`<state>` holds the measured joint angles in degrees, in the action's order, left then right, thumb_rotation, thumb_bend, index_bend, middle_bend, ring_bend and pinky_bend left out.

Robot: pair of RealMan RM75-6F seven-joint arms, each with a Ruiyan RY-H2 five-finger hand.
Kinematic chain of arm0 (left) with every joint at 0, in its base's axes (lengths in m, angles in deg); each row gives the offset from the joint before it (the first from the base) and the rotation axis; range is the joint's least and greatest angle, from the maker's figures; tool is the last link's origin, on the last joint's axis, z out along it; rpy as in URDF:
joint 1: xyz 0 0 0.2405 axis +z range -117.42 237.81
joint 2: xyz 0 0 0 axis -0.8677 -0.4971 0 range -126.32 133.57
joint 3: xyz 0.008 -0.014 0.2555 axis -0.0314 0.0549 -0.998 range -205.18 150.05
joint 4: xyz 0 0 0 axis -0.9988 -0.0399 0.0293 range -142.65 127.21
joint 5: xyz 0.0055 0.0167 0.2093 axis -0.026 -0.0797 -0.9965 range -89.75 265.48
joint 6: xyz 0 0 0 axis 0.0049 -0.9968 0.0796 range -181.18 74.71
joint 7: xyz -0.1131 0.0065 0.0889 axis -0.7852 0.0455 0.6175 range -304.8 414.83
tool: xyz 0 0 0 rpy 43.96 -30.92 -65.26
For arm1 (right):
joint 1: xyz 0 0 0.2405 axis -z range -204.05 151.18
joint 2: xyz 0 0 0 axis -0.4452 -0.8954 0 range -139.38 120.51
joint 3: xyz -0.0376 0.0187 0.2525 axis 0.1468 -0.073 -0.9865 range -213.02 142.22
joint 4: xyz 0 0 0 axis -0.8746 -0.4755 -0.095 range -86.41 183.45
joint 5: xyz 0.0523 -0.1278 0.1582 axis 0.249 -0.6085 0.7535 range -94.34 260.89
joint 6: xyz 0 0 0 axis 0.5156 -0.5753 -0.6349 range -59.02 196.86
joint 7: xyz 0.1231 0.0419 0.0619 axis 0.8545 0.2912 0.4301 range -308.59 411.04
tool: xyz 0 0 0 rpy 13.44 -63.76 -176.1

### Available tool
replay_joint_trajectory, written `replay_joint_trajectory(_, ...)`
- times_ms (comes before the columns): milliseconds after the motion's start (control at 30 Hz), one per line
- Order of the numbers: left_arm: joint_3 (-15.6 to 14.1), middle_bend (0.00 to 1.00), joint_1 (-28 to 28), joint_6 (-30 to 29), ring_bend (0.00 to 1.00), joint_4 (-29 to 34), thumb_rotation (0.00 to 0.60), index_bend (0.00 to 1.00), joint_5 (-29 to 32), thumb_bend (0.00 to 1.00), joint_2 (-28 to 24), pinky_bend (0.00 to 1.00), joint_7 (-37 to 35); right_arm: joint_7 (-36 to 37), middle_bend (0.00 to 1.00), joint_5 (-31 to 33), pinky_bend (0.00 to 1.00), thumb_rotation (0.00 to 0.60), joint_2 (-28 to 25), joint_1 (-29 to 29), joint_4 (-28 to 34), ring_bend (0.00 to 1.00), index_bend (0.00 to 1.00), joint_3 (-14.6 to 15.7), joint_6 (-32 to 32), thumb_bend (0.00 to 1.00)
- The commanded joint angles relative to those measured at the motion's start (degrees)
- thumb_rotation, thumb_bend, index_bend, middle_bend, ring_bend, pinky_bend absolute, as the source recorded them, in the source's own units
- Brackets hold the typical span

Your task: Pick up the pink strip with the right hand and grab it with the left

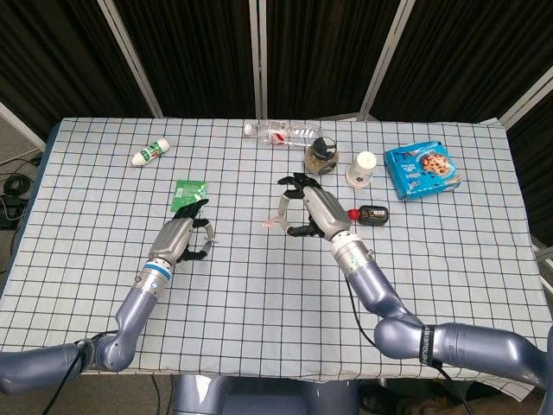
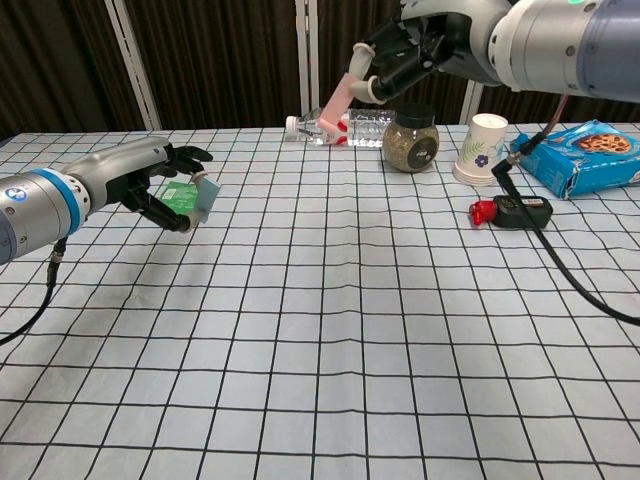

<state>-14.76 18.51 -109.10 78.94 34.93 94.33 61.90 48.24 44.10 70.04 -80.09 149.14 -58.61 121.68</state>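
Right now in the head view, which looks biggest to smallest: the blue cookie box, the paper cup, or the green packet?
1. blue cookie box, clearly largest.
2. and 3. green packet and paper cup look about alike, so I won't rank them.

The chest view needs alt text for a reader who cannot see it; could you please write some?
Over a checked tablecloth, the right hand holds a pink strip in the air, while the left hand holds a small grey-blue piece apart from it. Behind stand a lying water bottle, a jar, a paper cup and a blue cookie box.
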Motion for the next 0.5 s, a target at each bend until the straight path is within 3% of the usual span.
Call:
replay_joint_trajectory(33,0.10,0.00,0.22,0.38,0.00,0.05,0.600,0.72,-0.65,0.53,-0.22,0.00,-0.90,-0.56,0.18,-2.65,0.00,0.600,-1.20,1.47,-1.16,0.00,0.80,2.23,-0.04,0.42)
replay_joint_trajectory(67,0.16,0.00,0.30,0.50,0.00,0.04,0.600,0.65,-1.00,0.47,-0.24,0.00,-1.36,-0.97,0.18,-3.83,0.00,0.600,-1.52,1.87,-1.62,0.00,0.79,3.01,0.10,0.42)
replay_joint_trajectory(133,0.30,0.00,0.51,0.68,0.00,0.02,0.600,0.30,-1.83,0.21,-0.33,0.00,-2.48,-1.75,0.18,-6.68,0.00,0.600,-2.21,2.66,-2.50,0.00,0.70,4.55,0.38,0.39)
replay_joint_trajectory(200,0.41,0.00,0.82,0.71,0.00,-0.07,0.600,0.06,-2.93,0.05,-0.57,0.00,-3.75,-3.45,0.13,-10.53,0.00,0.600,-3.72,3.76,-3.60,0.00,0.45,7.11,0.52,0.25)
replay_joint_trajectory(233,0.39,0.00,0.98,0.73,0.00,-0.18,0.600,0.01,-3.46,0.01,-0.79,0.00,-4.19,-4.55,0.10,-11.96,0.00,0.600,-4.93,4.34,-3.83,0.00,0.34,8.61,0.16,0.18)
replay_joint_trajectory(300,0.38,0.00,1.35,0.59,0.00,-0.05,0.600,0.00,-3.94,0.00,-1.47,0.00,-4.57,-6.03,0.02,-14.36,0.00,0.600,-7.00,5.54,-3.87,0.00,0.12,10.84,0.11,0.02)
replay_joint_trajectory(400,0.34,0.00,2.15,-0.39,0.00,0.15,0.600,0.00,-5.07,0.00,-2.41,0.00,-5.21,-6.56,0.00,-18.35,0.00,0.600,-9.34,7.75,-3.85,0.00,0.02,13.25,1.41,0.00)
replay_joint_trajectory(500,0.11,0.00,3.52,-2.37,0.00,0.66,0.600,0.00,-6.80,0.00,-4.11,0.00,-5.70,-4.70,0.00,-22.93,0.00,0.600,-11.76,10.82,-3.43,0.00,0.01,14.84,4.08,0.00)
